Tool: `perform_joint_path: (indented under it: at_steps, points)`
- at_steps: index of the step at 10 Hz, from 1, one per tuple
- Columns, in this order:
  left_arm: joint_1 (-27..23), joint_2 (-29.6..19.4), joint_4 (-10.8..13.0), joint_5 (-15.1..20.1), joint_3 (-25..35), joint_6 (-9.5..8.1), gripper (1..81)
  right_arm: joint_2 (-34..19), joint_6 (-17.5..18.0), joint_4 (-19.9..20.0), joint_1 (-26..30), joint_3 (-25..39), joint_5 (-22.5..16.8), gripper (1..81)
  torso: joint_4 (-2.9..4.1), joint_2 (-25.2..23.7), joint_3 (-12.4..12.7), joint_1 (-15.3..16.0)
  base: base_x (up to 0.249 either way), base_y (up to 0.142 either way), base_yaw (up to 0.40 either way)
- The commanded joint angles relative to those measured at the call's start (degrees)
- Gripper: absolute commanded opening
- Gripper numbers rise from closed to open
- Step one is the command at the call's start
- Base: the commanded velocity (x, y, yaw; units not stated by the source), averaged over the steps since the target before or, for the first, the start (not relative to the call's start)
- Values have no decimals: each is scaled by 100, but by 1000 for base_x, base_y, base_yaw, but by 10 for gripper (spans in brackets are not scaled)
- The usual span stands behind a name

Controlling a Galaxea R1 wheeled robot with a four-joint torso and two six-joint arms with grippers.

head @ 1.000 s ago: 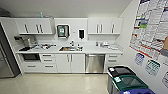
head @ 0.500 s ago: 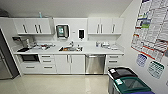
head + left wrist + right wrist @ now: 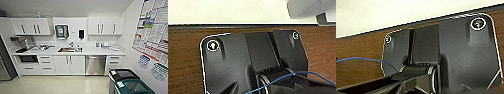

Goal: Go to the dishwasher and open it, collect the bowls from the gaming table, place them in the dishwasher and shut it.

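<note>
Dishwasher (image 3: 95, 65) sits closed under the white counter (image 3: 100, 52), right of the sink (image 3: 69, 50), between a pair of white cabinet doors (image 3: 70, 65) and a drawer stack (image 3: 114, 63). Its front is a brushed steel panel, cabinet width, with a bar handle across the top edge. It is straight ahead across the pale glossy floor (image 3: 57, 85), well apart from the robot. Both wrist views look down past the dark wrist plate at brown wood grain, a dark strip and pale floor beyond; a thin blue cable (image 3: 308, 74) crosses the left one and another (image 3: 358, 60) the right. Can't tell whether either claw is apart or together, fingers not made out. Counts: one dishwasher, one sink, one microwave (image 3: 28, 59) built in low at the left, two wall dispensers (image 3: 62, 31) above the sink, two bins (image 3: 124, 75) at lower right, one black-lidded, one with a green rim. Upper cabinets (image 3: 31, 26) run left and right of the dispensers. Posters (image 3: 153, 30) cover the right wall. Small clutter on the counter too blurred to name.
</note>
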Motion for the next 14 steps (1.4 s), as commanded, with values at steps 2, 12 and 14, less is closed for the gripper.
perform_joint_path:
  at_steps: [2,12,14]
  points:
    - [-362,-105,-67,322,63,30,811,-64,-19,48,286,54,-265,811,0,2,0,0,113,0,0]
    - [-362,-114,-58,322,64,29,811,-64,-19,48,295,54,-265,811,0,2,-2,2,113,0,0]
    - [-362,-114,-59,322,64,21,811,-55,-19,48,304,54,-265,811,0,2,0,-2,113,0,0]
